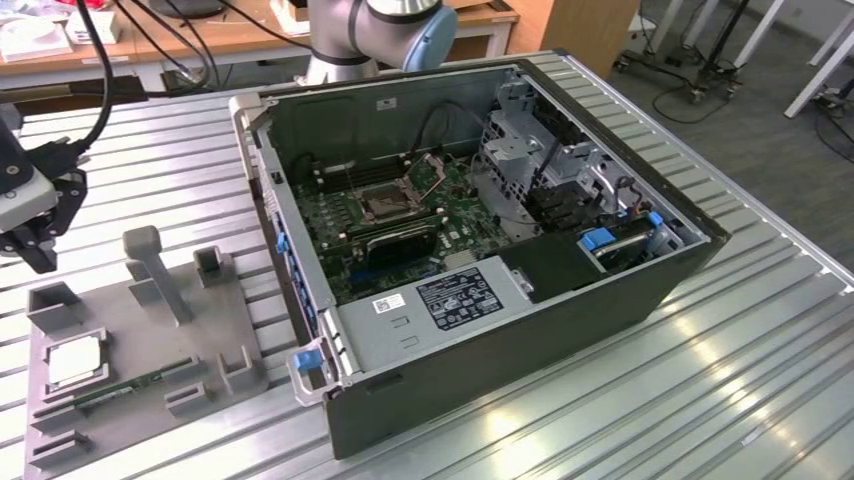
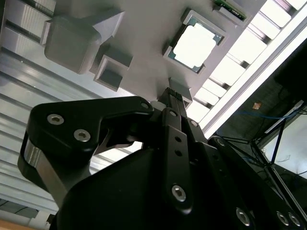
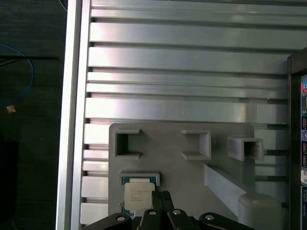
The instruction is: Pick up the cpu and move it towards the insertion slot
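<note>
Fingers (image 3: 155, 199) of the gripper (image 3: 160, 197) press together into one narrow black point, and nothing is held between them. In the exterior view the gripper hangs at nine o'clock, hard against that view's left edge. It is above the ribbed metal table (image 1: 747, 380) and touches nothing.

From there the cpu (image 1: 74, 362) sits at about six o'clock from the closed tips and apart from them. It lies flat, silver face up, in a square raised cradle on the grey plate (image 1: 100, 315). In the first wrist view the tips cross one edge of the chip. In the second wrist view a stretch of bare plate and a small grey block show between tips and chip, so the two are not in contact.

A tall grey post (image 1: 147, 270) stands on the plate at about one o'clock from the cpu, with lower open-sided blocks around it. The thin green stick (image 1: 134, 385) rests in its holders at four o'clock from the cpu, just beside the cradle.

Further along, the open case (image 1: 534, 340) lies on its side across the middle of the exterior view, out to three o'clock. Inside it is the green board (image 1: 340, 245), and on that the slot (image 1: 387, 203), a dark square in a silver frame. The slot is at about two o'clock from the cpu and well apart from both chip and gripper. The arm (image 1: 380, 25) rises at twelve o'clock, behind the case.
</note>
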